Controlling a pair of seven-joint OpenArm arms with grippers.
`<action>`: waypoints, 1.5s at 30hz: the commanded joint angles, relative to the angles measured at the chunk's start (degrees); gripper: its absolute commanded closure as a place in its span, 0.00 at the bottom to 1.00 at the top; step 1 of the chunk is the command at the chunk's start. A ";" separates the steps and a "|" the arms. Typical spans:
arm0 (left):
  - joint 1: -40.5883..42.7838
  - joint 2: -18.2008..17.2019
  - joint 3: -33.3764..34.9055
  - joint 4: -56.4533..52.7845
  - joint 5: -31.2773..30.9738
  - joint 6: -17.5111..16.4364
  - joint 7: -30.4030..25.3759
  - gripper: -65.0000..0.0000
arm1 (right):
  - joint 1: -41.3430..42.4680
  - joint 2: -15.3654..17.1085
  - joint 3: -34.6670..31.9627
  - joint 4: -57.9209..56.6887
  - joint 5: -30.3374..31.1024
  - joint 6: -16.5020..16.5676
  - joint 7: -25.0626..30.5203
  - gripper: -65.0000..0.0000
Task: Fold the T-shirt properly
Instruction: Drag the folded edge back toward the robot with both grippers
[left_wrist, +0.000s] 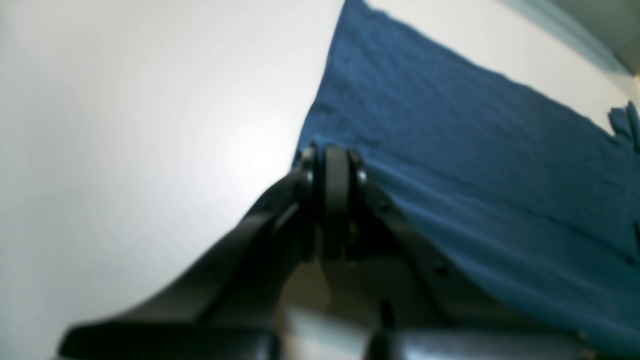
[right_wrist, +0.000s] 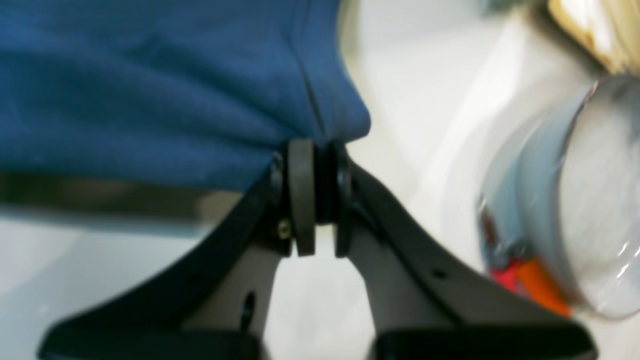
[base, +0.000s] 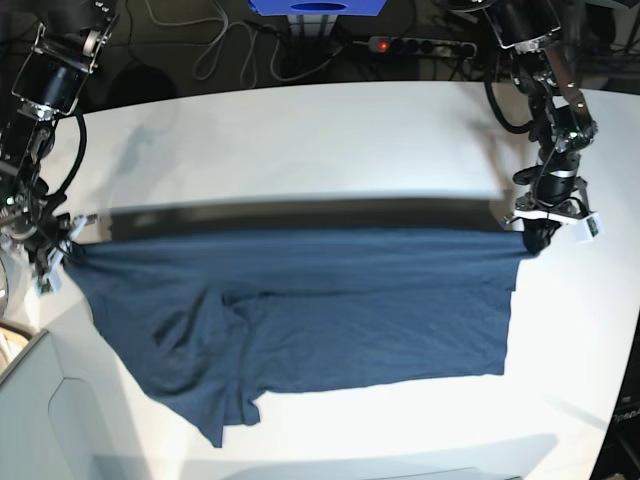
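The dark navy T-shirt (base: 300, 310) is stretched sideways between both arms. Its upper edge is raised off the white table (base: 300, 140) and casts a dark shadow strip behind it, while the lower part lies on the table with a sleeve at the front left. My left gripper (base: 537, 235) is shut on the shirt's right top corner. In the left wrist view that gripper (left_wrist: 332, 165) pinches the cloth edge (left_wrist: 450, 150). My right gripper (base: 68, 250) is shut on the left top corner, and the right wrist view shows the gripper (right_wrist: 312, 150) biting a bunched fold (right_wrist: 175, 100).
A power strip (base: 420, 45), cables and a blue box (base: 318, 6) lie beyond the table's far edge. A pale panel (base: 40, 400) sits at the front left corner. A blurred rounded shiny object (right_wrist: 575, 200) is close on the right of the right gripper in the right wrist view.
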 joint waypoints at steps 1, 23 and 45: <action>0.94 -0.18 -0.31 1.11 -0.51 -0.25 -1.36 1.00 | -1.11 1.27 0.40 1.00 -0.23 -0.01 0.64 1.00; 25.74 6.42 -8.04 11.66 -0.59 -0.51 -0.83 1.00 | -27.49 1.27 2.95 18.23 -0.23 0.08 4.77 0.99; 32.59 6.59 -7.87 11.57 -0.59 -0.51 -0.74 0.58 | -33.29 0.92 3.48 18.31 -0.23 0.17 5.04 0.62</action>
